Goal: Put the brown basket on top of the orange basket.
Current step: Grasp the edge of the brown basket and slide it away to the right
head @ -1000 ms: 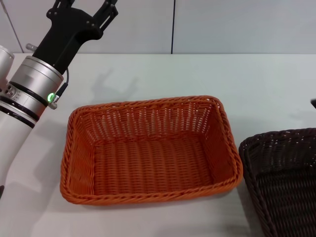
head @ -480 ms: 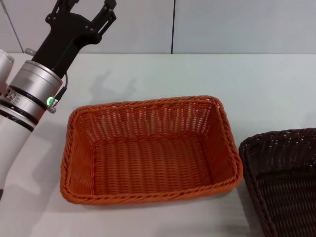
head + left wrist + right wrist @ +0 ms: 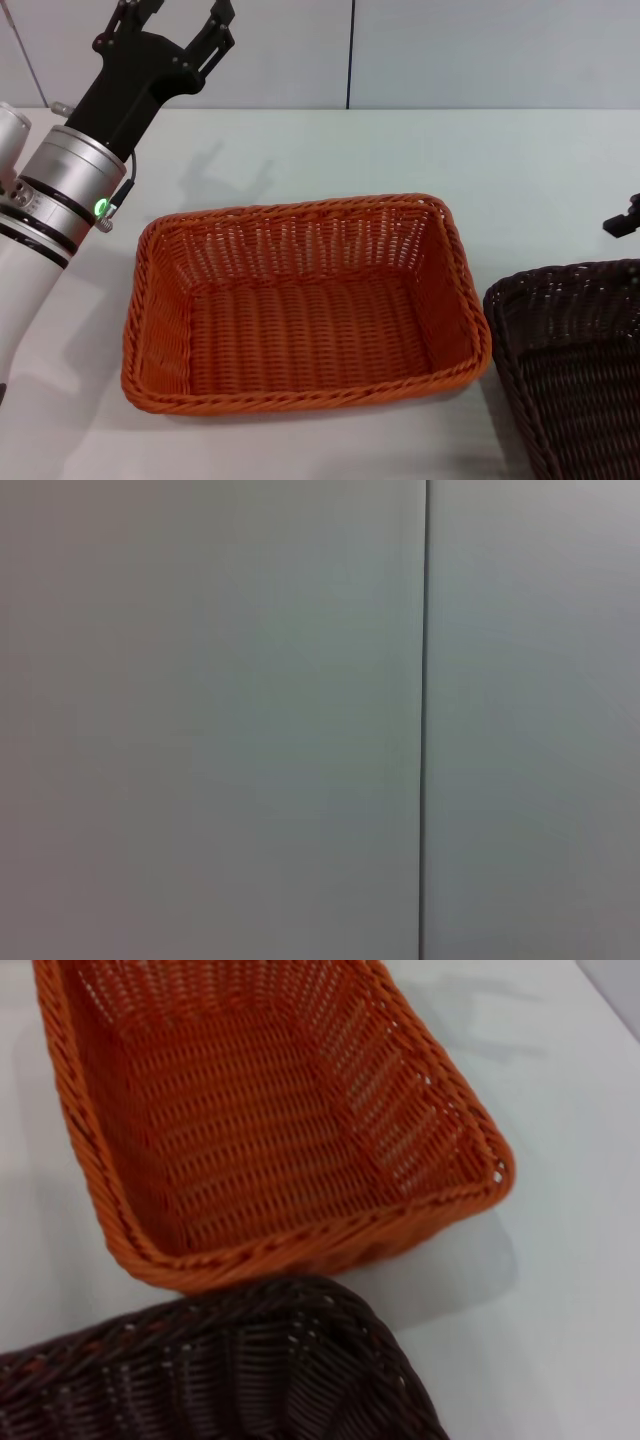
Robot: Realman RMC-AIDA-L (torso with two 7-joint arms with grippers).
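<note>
The orange basket [image 3: 300,300] sits empty on the white table [image 3: 400,150], in the middle of the head view. The brown basket [image 3: 575,360] stands on the table just to its right, partly cut off by the picture's edge. Both show in the right wrist view, the orange basket [image 3: 270,1110] beyond the brown basket's [image 3: 220,1370] braided rim. My left gripper [image 3: 178,12] is raised high at the far left, open and empty, well clear of both baskets. A black part of my right gripper [image 3: 625,218] shows at the right edge, just beyond the brown basket's far rim.
A grey wall with a dark vertical seam [image 3: 350,50] stands behind the table; the left wrist view shows only this wall [image 3: 424,720]. My left arm [image 3: 60,190] reaches over the table's left side, next to the orange basket.
A part of my right gripper has come into view at the right edge above the brown basket. My left gripper has shifted slightly. The baskets have not moved.
</note>
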